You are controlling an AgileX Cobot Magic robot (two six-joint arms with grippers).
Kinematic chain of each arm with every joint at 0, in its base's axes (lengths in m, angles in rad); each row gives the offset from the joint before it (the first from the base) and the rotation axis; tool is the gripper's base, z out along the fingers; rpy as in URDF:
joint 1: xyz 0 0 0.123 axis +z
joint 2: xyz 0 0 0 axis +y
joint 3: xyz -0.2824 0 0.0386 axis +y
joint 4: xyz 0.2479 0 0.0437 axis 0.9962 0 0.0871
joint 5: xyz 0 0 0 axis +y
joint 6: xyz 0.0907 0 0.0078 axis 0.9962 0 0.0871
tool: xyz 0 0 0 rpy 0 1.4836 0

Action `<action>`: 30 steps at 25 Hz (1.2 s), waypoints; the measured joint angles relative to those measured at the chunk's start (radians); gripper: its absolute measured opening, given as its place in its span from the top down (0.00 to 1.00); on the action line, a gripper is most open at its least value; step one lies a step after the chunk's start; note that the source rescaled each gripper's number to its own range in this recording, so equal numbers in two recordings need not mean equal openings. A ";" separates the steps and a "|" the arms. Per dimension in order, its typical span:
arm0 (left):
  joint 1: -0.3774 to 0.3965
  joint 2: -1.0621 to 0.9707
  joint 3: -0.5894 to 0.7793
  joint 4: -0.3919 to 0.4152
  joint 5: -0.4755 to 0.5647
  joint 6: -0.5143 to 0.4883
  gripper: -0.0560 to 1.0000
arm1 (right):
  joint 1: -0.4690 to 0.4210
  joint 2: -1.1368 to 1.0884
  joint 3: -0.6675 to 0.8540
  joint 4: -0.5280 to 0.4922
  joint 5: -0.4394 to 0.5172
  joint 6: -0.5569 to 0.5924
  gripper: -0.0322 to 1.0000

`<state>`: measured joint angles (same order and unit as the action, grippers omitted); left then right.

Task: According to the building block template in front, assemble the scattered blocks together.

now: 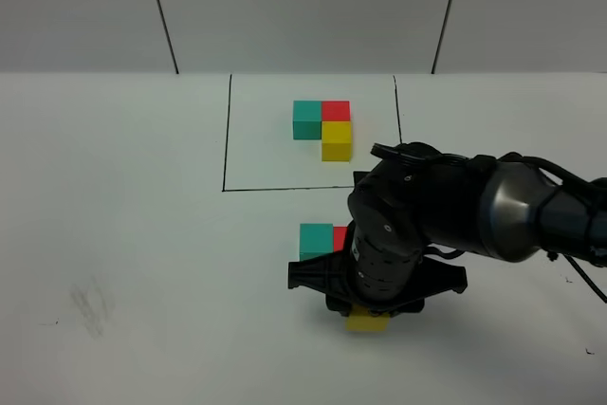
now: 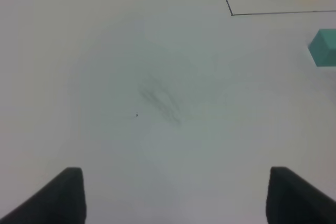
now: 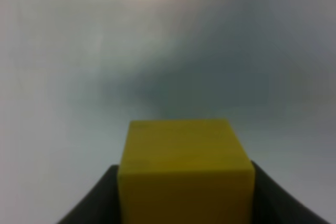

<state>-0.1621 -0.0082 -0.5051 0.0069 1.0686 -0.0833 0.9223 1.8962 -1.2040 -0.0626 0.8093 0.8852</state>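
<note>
**A:** Where is the building block template (image 1: 327,122)?

**B:** It lies on the white table (image 1: 114,187), at 12 o'clock from the middle of the high view, inside a black-lined rectangle (image 1: 226,139). The framed red cube (image 1: 336,110) touches the framed teal cube (image 1: 306,119) on its 3 o'clock side. The framed yellow cube (image 1: 337,142) touches the red one at 6 o'clock.

**A:** And the scattered blocks?

**B:** The loose teal cube (image 1: 316,240) is just outside the rectangle, at 6 o'clock from the template. The loose red cube (image 1: 340,237) touches it at 3 o'clock, and the right arm (image 1: 493,206) hides a part of it. The loose yellow cube (image 1: 366,322) is apart from these two, at about 5 o'clock from the loose red cube.

**A:** What does the right gripper (image 3: 185,203) do?

**B:** It is clamped on the loose yellow cube. The right wrist view shows the cube between the two dark fingers (image 3: 94,203). The cube is raised a little off the table.

**A:** And the left gripper (image 2: 176,195)?

**B:** Its jaws stand wide apart and nothing is between the fingertips (image 2: 63,198). It hangs over bare table near a grey smudge (image 2: 160,100). A corner of the rectangle and the loose teal cube show at the edge of its wrist view.
</note>
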 joint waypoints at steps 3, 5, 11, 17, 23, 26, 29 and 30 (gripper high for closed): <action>0.000 0.000 0.000 0.000 0.000 0.000 0.45 | 0.000 0.053 -0.032 0.005 -0.008 -0.032 0.96; 0.000 0.000 0.000 0.000 0.000 0.000 0.45 | 0.000 0.082 -0.067 0.004 -0.002 -0.044 0.96; 0.000 0.000 0.000 0.000 0.000 0.000 0.45 | 0.000 0.132 -0.125 0.002 0.018 -0.042 0.96; 0.000 0.000 0.000 0.000 0.000 0.000 0.45 | 0.000 0.168 -0.184 -0.010 0.067 -0.011 0.96; 0.000 0.000 0.000 0.000 0.000 0.000 0.45 | 0.000 0.190 -0.250 -0.024 0.126 0.008 0.96; 0.000 0.000 0.000 0.000 0.000 0.000 0.45 | 0.000 0.190 -0.251 -0.020 0.126 0.015 0.96; 0.000 0.000 0.000 0.000 0.000 0.000 0.45 | 0.000 0.191 -0.251 -0.020 0.126 0.023 0.96; 0.000 0.000 0.000 0.000 0.000 0.000 0.45 | 0.000 0.191 -0.251 -0.020 0.124 0.027 0.96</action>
<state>-0.1621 -0.0082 -0.5051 0.0069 1.0686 -0.0833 0.9223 2.0868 -1.4546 -0.0824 0.9330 0.9126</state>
